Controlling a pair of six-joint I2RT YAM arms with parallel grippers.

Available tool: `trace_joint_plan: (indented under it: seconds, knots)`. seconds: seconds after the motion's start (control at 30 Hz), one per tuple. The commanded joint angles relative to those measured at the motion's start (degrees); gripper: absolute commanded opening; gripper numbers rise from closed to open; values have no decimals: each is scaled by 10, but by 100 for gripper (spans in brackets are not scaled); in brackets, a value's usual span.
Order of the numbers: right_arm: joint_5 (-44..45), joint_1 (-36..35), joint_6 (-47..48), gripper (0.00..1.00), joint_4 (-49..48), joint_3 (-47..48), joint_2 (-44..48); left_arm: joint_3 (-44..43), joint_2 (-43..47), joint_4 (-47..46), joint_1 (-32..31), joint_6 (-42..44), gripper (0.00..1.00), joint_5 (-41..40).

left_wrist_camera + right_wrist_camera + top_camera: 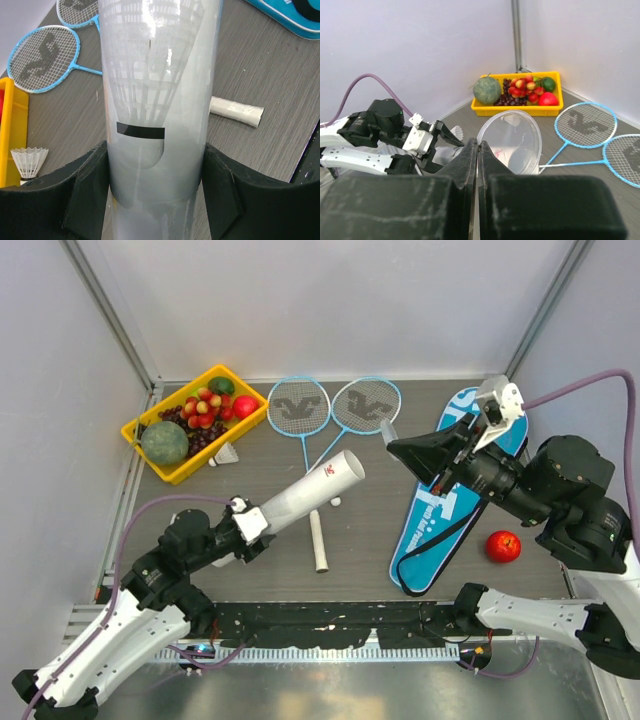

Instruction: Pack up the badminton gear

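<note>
The glossy white shuttlecock tube (305,495), raised off the worktop (370,535) with its mouth toward 2 o'clock, looks light, slick and crushable, so the left claw (155,192) clamped round its lower end seems well placed, while the right claw (477,150) holds its clear lid to the right of the mouth.

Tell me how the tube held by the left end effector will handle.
The tube looks thin-walled and translucent, so it is probably light and easily dented under a hard squeeze. Its glossy surface may slip in the left end effector. Being round, it would likely roll if laid down.
</note>
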State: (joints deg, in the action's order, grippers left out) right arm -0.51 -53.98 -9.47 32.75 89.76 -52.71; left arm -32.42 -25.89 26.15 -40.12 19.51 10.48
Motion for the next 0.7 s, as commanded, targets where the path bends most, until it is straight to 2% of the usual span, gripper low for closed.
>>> trace_joint_plan:
  seconds: [0.0, 0.1, 0.2, 0.3, 0.4, 0.5, 0.67]
  knots:
    - [71, 2, 15, 5, -26, -15, 2, -11, 2, -23, 1, -3, 16, -15]
    - [189, 6, 12, 5, -39, -60, 5, -7, 19, -35, 1, -10, 16, -26]
    - [248, 31, -5, 5, -56, -113, 3, 1, 41, -49, 1, -19, 17, -58]
    - [217, 105, -48, 5, -85, -164, -6, 10, 76, -68, 0, -25, 18, -129]
    - [129, 195, -84, 5, -129, -247, -28, 19, 118, -94, 1, -28, 18, -205]
    - [76, 232, -97, 5, -168, -299, -78, 38, 172, -129, 2, -28, 19, -255]
    - [63, 264, -99, 5, -210, -350, -217, 61, 232, -148, 2, -20, 21, -250]
